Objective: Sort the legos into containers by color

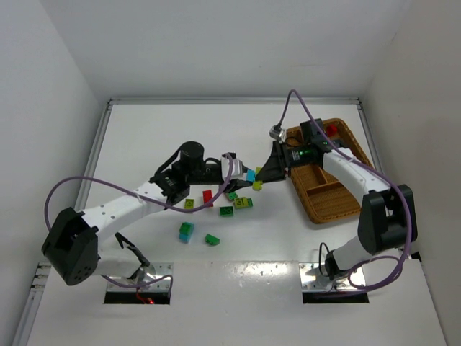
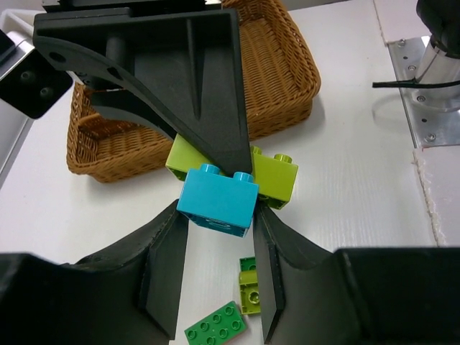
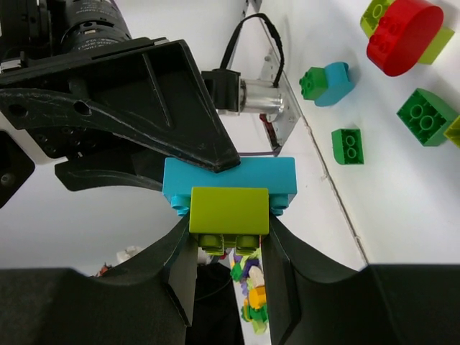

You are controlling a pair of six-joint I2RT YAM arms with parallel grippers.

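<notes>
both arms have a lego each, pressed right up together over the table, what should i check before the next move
1. Left jaws shut on the cyan brick: ok.
2. Right jaws shut on the yellow-green brick: ok.
3. The two bricks apart: not ok, they sit pressed against each other.
4. Wicker tray close beside the right arm: ok.
5. A set compartment for each colour: cannot tell; only a red brick shows in the tray.
6. Loose green brick on the table clear of the jaws: ok.
</notes>
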